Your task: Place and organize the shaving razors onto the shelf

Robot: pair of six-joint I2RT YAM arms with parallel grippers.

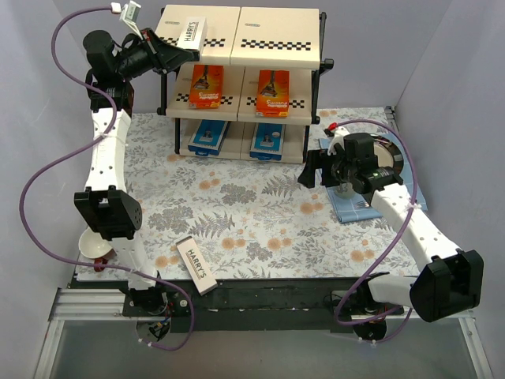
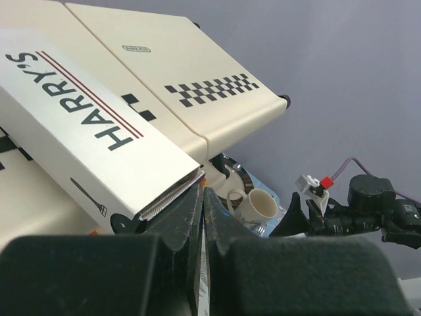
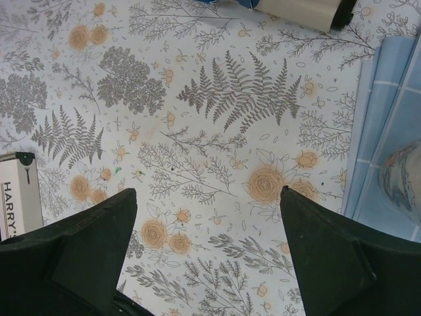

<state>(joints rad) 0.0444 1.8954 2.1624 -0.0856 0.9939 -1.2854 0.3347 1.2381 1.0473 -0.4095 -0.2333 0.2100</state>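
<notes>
One white HARRY'S razor box (image 1: 189, 35) (image 2: 79, 125) lies on the left board of the shelf's (image 1: 276, 28) (image 2: 197, 79) top tier. My left gripper (image 1: 177, 54) (image 2: 202, 191) is shut right at the box's near end, jaws pressed together with nothing between them. A second HARRY'S box (image 1: 196, 265) (image 3: 16, 194) lies on the table near the front edge. Two orange packs (image 1: 207, 87) (image 1: 271, 92) sit on the middle tier. Two blue-and-white boxes (image 1: 208, 136) (image 1: 267, 140) sit on the bottom tier. My right gripper (image 1: 312, 175) (image 3: 207, 191) hangs open over the floral cloth, holding nothing.
A beige mug (image 2: 260, 205) and a dark plate (image 1: 387, 158) rest on a blue cloth (image 1: 355, 207) (image 3: 388, 131) at the right, under the right arm. A white bowl (image 1: 93, 247) sits by the left arm's base.
</notes>
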